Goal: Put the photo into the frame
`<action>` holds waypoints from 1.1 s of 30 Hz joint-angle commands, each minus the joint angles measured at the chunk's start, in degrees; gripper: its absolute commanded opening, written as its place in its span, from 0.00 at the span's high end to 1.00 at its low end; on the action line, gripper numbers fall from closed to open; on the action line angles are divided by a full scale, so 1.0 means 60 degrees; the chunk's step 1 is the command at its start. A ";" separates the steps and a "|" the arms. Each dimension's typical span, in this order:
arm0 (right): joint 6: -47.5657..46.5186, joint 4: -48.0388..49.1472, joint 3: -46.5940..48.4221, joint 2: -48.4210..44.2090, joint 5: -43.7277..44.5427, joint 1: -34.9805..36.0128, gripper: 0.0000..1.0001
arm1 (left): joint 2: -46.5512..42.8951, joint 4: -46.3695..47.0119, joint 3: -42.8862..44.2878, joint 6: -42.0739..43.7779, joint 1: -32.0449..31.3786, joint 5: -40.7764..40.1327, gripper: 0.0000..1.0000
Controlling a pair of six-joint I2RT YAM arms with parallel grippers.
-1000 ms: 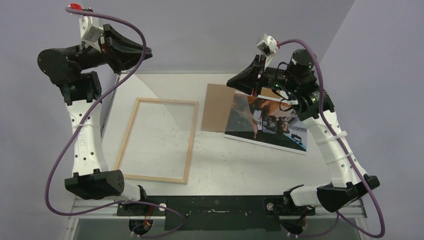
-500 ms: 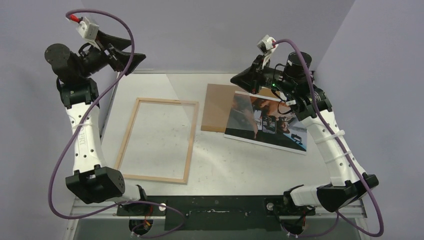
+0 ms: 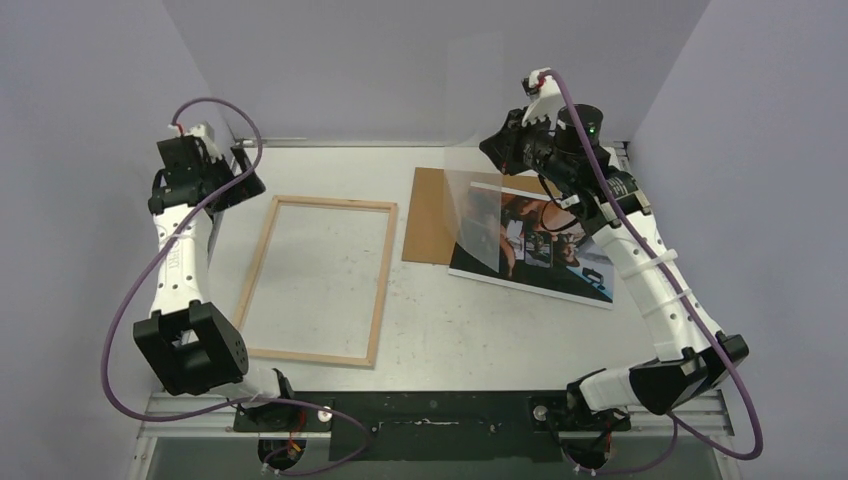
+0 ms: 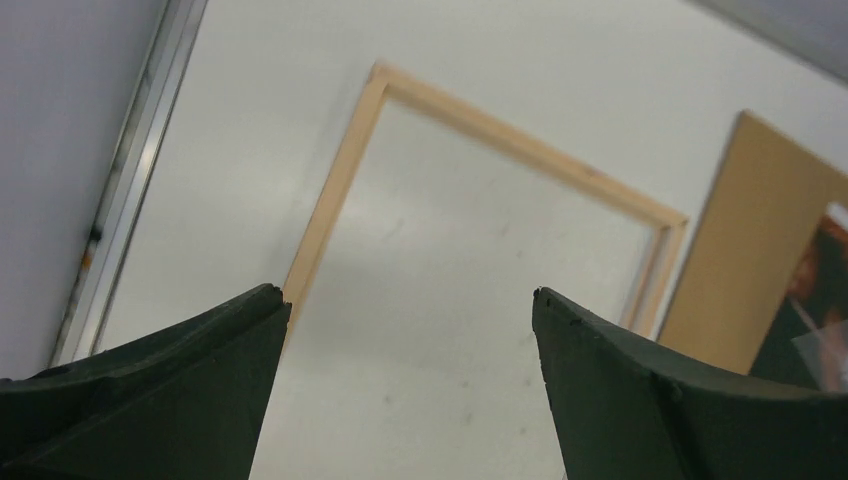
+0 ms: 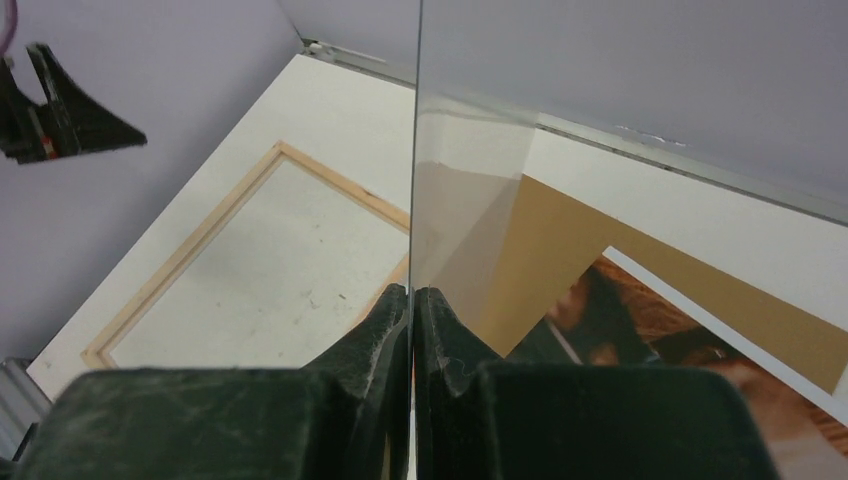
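The right claw (image 5: 411, 292) is pinching the clear sheet (image 5: 460, 170) upright at upper right. The left claw (image 4: 408, 292) is hanging spread and empty at upper left. The frame (image 3: 335, 203) is lying unfilled left of centre. The photo (image 3: 545, 250) is lying to its right, overlapping the board (image 3: 430, 215), so loading is not yet begun.

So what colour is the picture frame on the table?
The frame is pale bare wood, clearest from the top camera.

On white table (image 3: 470, 320), far-centre: brown backing board (image 3: 428, 215) lying flat. Above its rt edge, clear sheet (image 3: 474, 212) raised off the tabletop, standing approx. vertical; edge-on in rt wrist view, faint reflections on it. Tabletop scuffed, small dark specks. Lilac-grey walls (image 3: 400, 70) on three sides.
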 commanded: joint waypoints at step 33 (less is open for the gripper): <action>0.0180 -0.0106 0.1440 0.0578 0.1965 0.0915 1.00 | 0.2948 -0.1504 -0.2267 -0.0874 0.0463 -0.3597 0.30</action>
